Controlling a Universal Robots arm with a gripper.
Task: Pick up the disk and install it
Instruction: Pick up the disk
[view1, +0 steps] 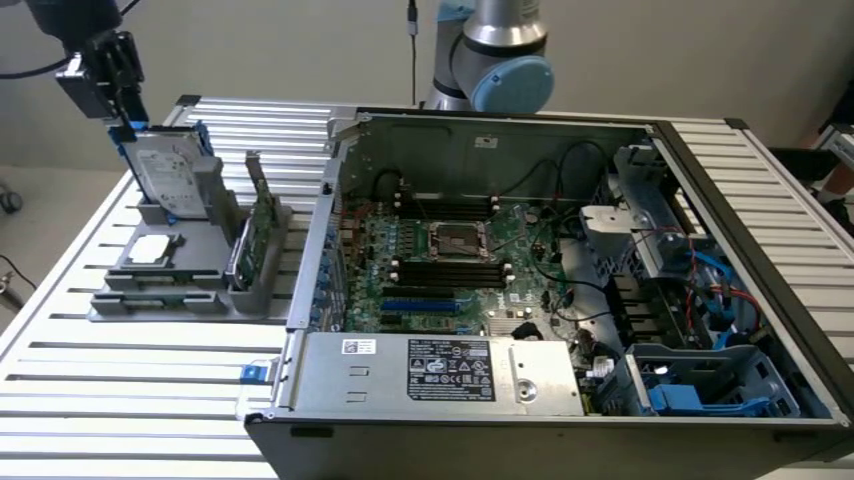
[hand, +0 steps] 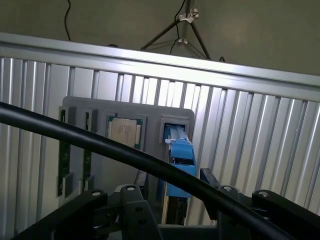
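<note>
Pick-up step, upper left of the exterior view: gripper poised just above the disk, jaws apart, nothing held. Disk upright in grey rack. Calls for straddling the blue-framed top edge squarely.

Light uneven. Bright glare along the table edge rail; wall beyond the table dim.

PC case stands at the exterior view's right of holder. In holder — disk upright at far end, chip flat nearer cam, card on case side.
</note>
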